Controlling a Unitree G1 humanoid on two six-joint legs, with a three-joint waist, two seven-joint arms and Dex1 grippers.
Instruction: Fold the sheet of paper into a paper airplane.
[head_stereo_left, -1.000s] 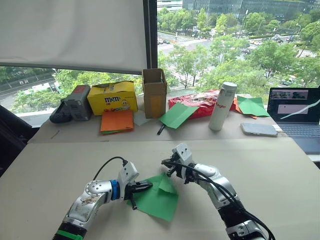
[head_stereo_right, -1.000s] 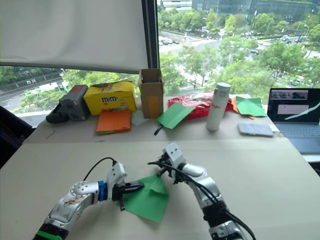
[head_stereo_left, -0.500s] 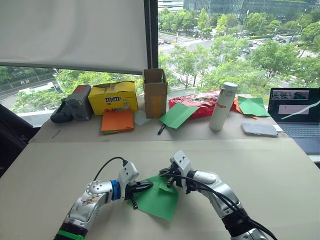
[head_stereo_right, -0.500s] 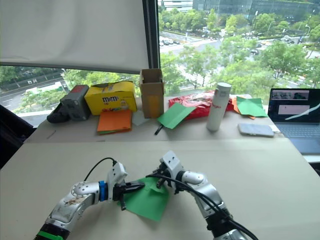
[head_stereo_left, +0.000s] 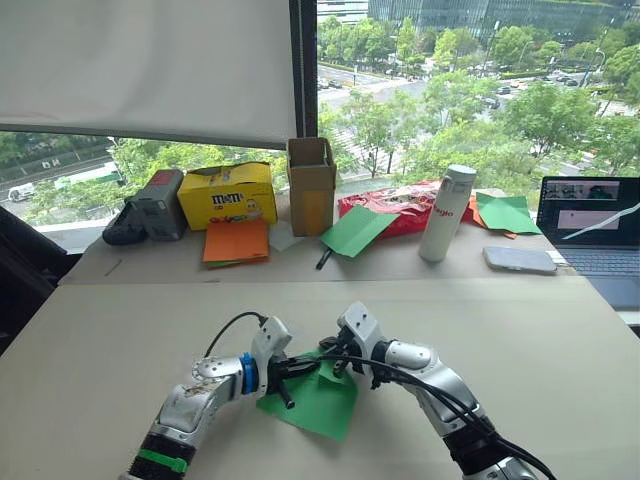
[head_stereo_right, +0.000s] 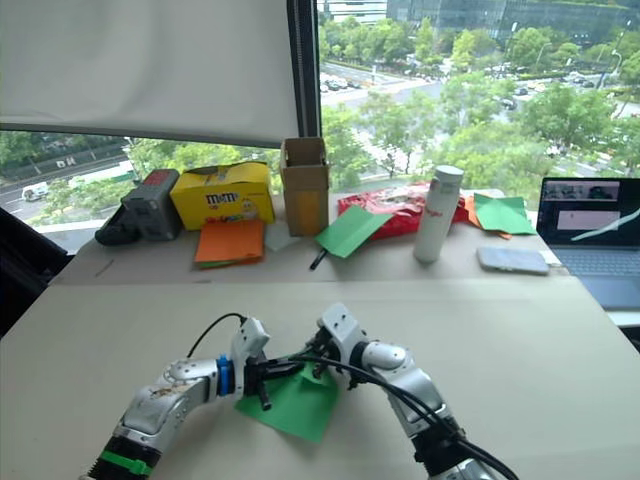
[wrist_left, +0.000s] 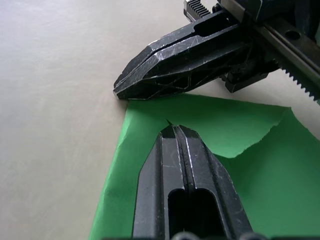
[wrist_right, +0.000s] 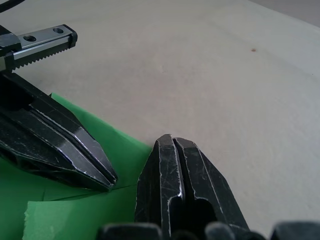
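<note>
both end effectors, left (wrist_left: 175, 129) and right (wrist_right: 172, 140), closed empty, tips on the sheet of paper (head_stereo_left: 318, 398).

A beige table (head_stereo_left: 560, 340) carries clutter along its far edge. At about ten o'clock sits a dark grey device (head_stereo_left: 148, 207), then a yellow M&M's box (head_stereo_left: 225, 194) with orange paper sheets (head_stereo_left: 234, 242) in front. At twelve o'clock stands an open cardboard box (head_stereo_left: 310, 185), a black pen (head_stereo_left: 322, 259) beneath it. Toward two o'clock: a red snack bag (head_stereo_left: 390, 205), a white bottle (head_stereo_left: 444, 213), a phone (head_stereo_left: 519, 259) and a laptop (head_stereo_left: 590, 222).
</note>
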